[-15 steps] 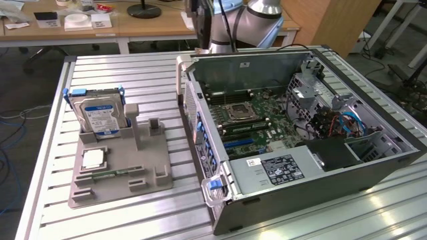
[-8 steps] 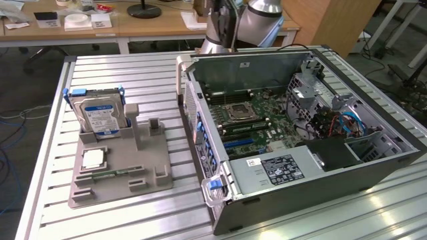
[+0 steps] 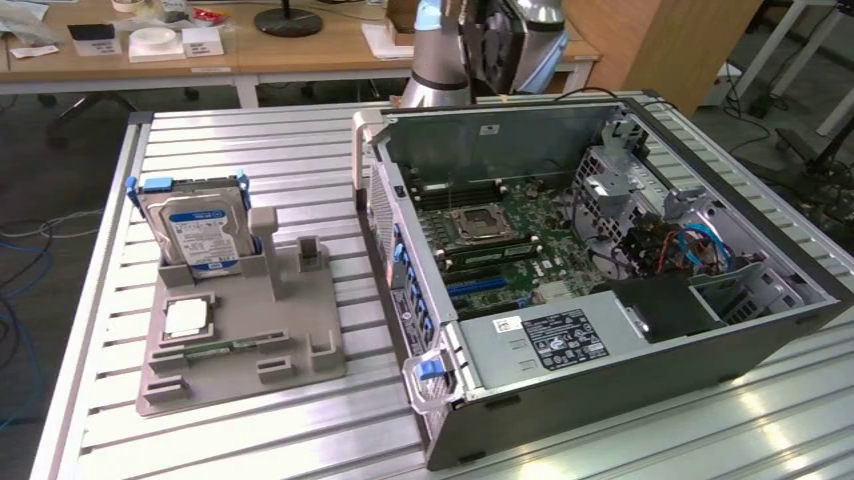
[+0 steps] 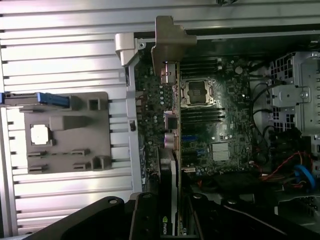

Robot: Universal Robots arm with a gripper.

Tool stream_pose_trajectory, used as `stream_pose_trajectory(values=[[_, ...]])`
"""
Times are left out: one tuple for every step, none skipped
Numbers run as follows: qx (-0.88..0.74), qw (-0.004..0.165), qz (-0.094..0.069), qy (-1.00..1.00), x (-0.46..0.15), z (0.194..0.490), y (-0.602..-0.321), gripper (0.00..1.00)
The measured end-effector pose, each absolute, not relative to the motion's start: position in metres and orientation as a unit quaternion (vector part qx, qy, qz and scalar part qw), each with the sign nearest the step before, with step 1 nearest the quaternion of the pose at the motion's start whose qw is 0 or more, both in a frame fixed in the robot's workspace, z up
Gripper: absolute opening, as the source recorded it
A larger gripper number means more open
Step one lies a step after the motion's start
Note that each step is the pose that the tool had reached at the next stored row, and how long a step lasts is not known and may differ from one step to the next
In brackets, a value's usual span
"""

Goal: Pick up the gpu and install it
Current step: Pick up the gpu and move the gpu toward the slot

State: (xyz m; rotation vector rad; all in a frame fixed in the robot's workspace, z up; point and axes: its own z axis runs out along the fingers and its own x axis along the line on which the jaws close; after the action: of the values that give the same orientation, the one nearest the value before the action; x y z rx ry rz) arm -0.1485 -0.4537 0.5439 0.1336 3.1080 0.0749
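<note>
Gripper (image 4: 172, 220) state: clamped on the gpu (image 4: 171, 132). In the wrist view the dark fingers (image 4: 146, 220) sit on either side of the card, which is seen edge-on with its tan side showing.

Card position: off the table (image 3: 240, 140) and carried in the air. In the exterior view the gpu (image 3: 505, 45) hangs high beside the arm, above and just past the far wall of the open computer case (image 3: 641, 350).

Key relation: the card's long axis runs straight out from the gripper, with the silvery bracket (image 4: 170, 37) at the far end, over the corner of the case. From the wrist the card overlies the edge of the motherboard (image 3: 521, 230) nearest the case wall that faces the grey fixture (image 3: 240, 350). The expansion slots (image 3: 478, 287) lie below the card and towards the near end of the board — well apart from it in height. Whether the long axis is lined up with the slots cannot be told.

Judgement: pick-up done, seating not yet. The hard drive (image 3: 200, 235) stands in the fixture.
</note>
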Motion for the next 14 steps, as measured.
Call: stream_pose_trajectory(values=[[0.043, 0.015, 0.024, 0.999, -0.144, 0.544, -0.454, 0.27], [0.043, 0.015, 0.024, 0.999, -0.140, 0.544, -0.454, 0.27], [0.043, 0.015, 0.025, 0.999, -0.135, 0.544, -0.454, 0.27], [0.043, 0.015, 0.025, 0.999, -0.131, 0.544, -0.454, 0.27], [0.042, 0.015, 0.025, 0.999, -0.127, 0.544, -0.454, 0.27], [0.042, 0.015, 0.025, 0.999, -0.122, 0.544, -0.454, 0.27], [0.042, 0.015, 0.025, 0.999, -0.118, 0.544, -0.454, 0.27], [0.042, 0.015, 0.025, 0.999, -0.114, 0.544, -0.454, 0.27], [0.042, 0.015, 0.026, 0.999, -0.110, 0.544, -0.454, 0.27], [0.042, 0.015, 0.026, 0.999, -0.107, 0.544, -0.454, 0.27], [0.042, 0.015, 0.026, 0.999, -0.103, 0.544, -0.454, 0.27], [0.042, 0.015, 0.026, 0.999, -0.100, 0.544, -0.454, 0.27], [0.042, 0.015, 0.026, 0.999, -0.098, 0.544, -0.454, 0.27], [0.042, 0.015, 0.026, 0.999, -0.096, 0.544, -0.454, 0.27]])
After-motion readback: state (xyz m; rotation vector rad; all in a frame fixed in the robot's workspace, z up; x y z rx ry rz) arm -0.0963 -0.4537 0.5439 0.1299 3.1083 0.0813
